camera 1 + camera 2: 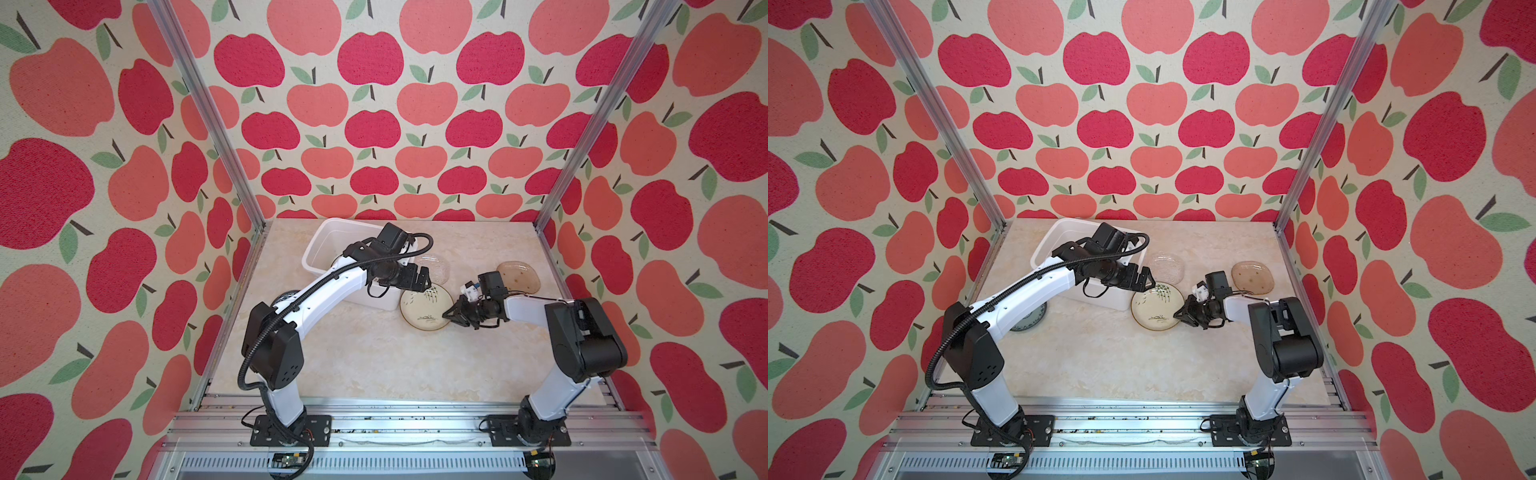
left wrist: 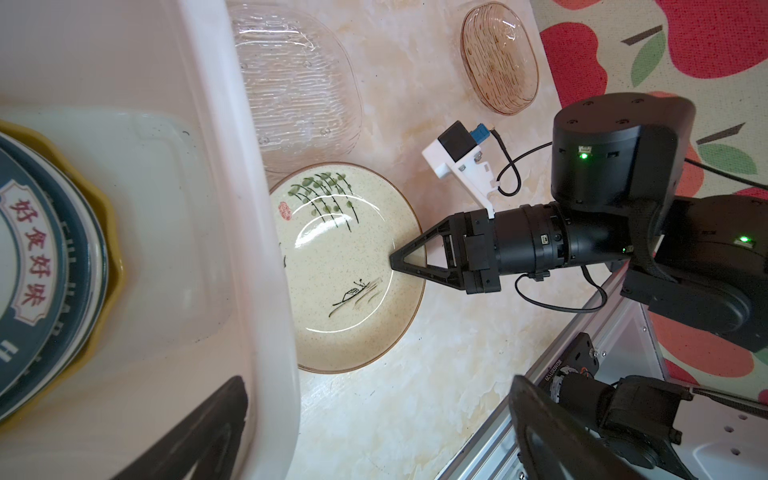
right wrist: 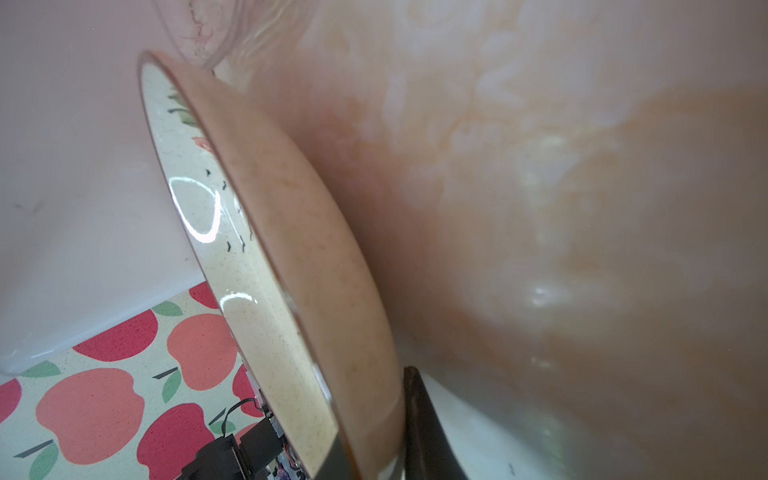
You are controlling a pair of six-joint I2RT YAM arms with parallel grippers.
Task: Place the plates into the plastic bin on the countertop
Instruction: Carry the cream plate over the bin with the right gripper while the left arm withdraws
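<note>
The cream plate [image 1: 424, 309], round, glossy, speckled and painted with green leaves, lies mid-frame in both top views on the veined marble-look countertop [image 1: 395, 365], just beside the plastic bin [image 1: 318, 243]. The right gripper [image 1: 446, 314] has its black triangular jaws pinched on the plate's right rim. The smooth white bin holds a green-rimmed lettered plate [image 2: 41, 249] stacked on a yellow scalloped plate [image 2: 114, 249]. The left gripper [image 1: 427, 280] hangs at the bin's right edge, spread wide and empty. Behind lie a ribbed clear glass plate [image 1: 434, 266] and, to the right, an oval brown glass plate [image 1: 517, 276].
</note>
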